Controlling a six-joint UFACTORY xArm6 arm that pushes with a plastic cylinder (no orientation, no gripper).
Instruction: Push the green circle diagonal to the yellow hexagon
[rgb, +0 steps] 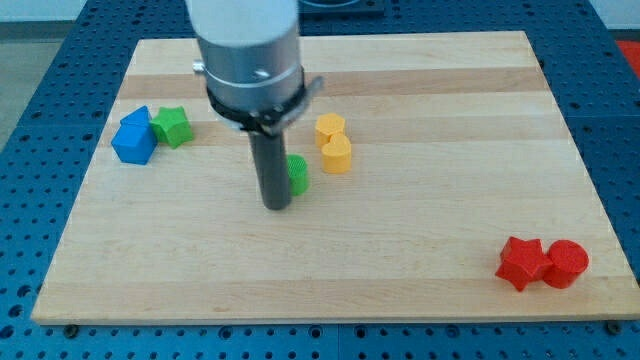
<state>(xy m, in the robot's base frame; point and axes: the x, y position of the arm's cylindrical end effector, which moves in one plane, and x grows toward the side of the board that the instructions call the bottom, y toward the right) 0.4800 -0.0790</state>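
The green circle (299, 174) lies near the board's middle, partly hidden behind my rod. My tip (276, 205) rests on the board just left of and below the green circle, touching or nearly touching it. The yellow hexagon (330, 128) lies up and to the right of the green circle. A second yellow block (337, 154), rounder in shape, sits directly below the hexagon and touches it, just right of the green circle.
A blue block (134, 137) and a green star (172, 126) sit together at the view's left. A red star (522, 263) and a red circle (565, 264) sit together at the bottom right. The wooden board (420, 230) lies on a blue perforated table.
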